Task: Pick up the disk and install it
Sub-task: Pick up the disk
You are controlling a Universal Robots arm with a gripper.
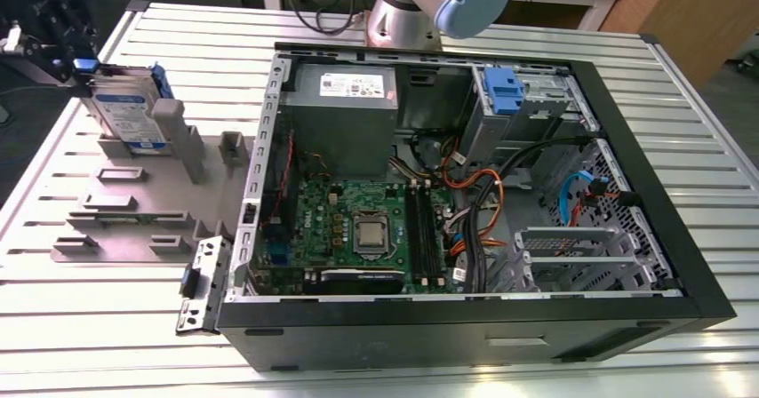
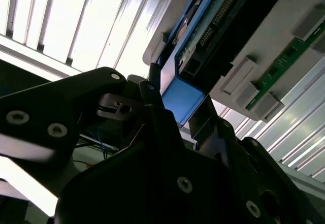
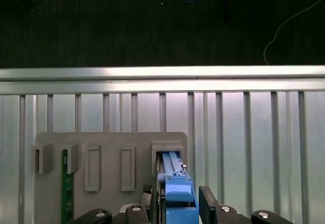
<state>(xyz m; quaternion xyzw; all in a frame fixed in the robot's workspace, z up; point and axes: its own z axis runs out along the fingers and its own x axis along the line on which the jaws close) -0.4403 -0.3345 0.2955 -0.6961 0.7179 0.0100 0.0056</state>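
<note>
Disk (image 1: 124,114) upright in grey holder (image 1: 119,194) | gripper (image 3: 179,197) straddles its blue end | closure: cannot tell

I've got the disk (image 1: 128,112) upright in a slot of the fixture plate (image 1: 142,204), upper left of the exterior view, w/ the gripper (image 1: 74,60) at its top end. Open PC case (image 1: 475,322) sits centre-right on the slatted table (image 1: 95,327). PSU (image 1: 344,105) is in the case's upper-left corner, mobo (image 1: 355,229) below it, arm base (image 1: 403,11) behind the case.

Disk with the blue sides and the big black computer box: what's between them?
In the exterior view, the flat grey holder tray with its upright posts lies between the silver-grey disk and the open black computer case.
</note>
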